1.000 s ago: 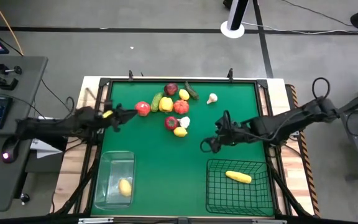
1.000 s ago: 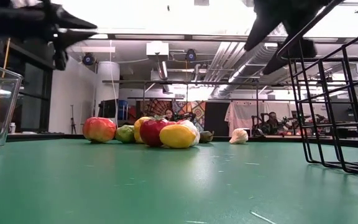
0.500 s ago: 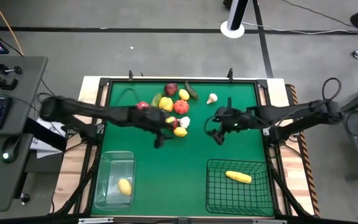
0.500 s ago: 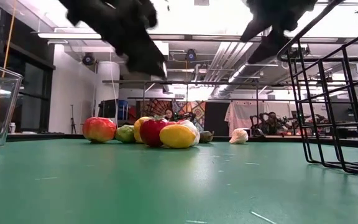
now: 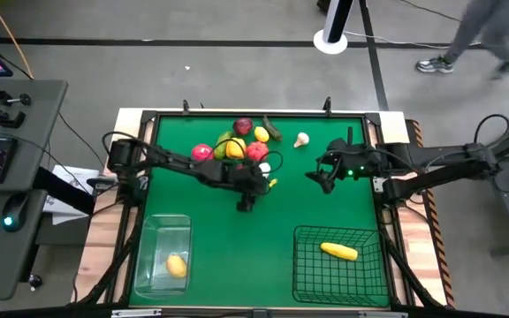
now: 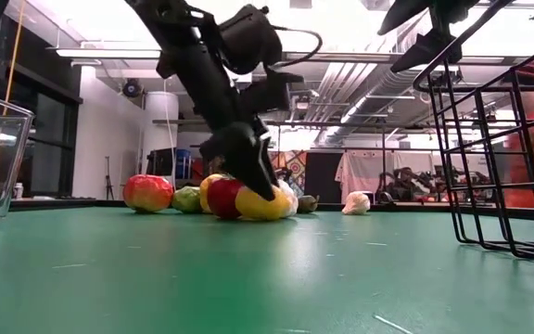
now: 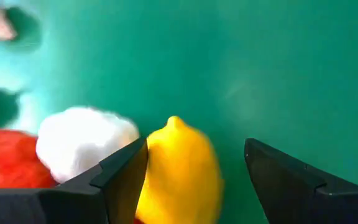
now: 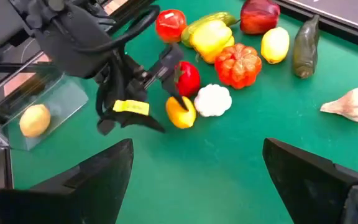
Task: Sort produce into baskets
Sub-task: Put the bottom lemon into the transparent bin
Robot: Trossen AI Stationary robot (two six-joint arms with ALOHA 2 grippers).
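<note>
The produce lies in a pile at the table's far middle: a red apple [image 5: 203,153], a yellow pepper [image 5: 235,148], a tomato [image 5: 256,151], white garlic [image 8: 213,99] and a yellow lemon [image 7: 179,174]. My left gripper [image 7: 196,146] is open, low over the pile, with its fingers on either side of the lemon. My right gripper [image 8: 199,149] is open and empty, raised above the table's right middle [image 5: 319,177]. The clear bin [image 5: 162,231] at the near left holds one yellow piece. The wire basket [image 5: 360,278] at the near right holds another yellow piece. My left gripper comes at the lemon slanting down from the table's left side. One finger [image 7: 126,177] stands right against the lemon's side [image 7: 157,168] and the other stands apart from it. I cannot tell whether the near finger touches. The lemon rests on the table.
A second garlic [image 5: 301,139] lies apart at the far right of the pile. A dark green piece [image 5: 273,131] and a dark red apple [image 5: 243,126] lie at the far edge. Bare green mat lies between bin and basket. A person walks past beyond the table.
My left gripper has swept from the table's left edge toward the middle and come down over the lemon beside the garlic. My right gripper has risen and drawn back toward the table's far right. The produce has stayed in place.
</note>
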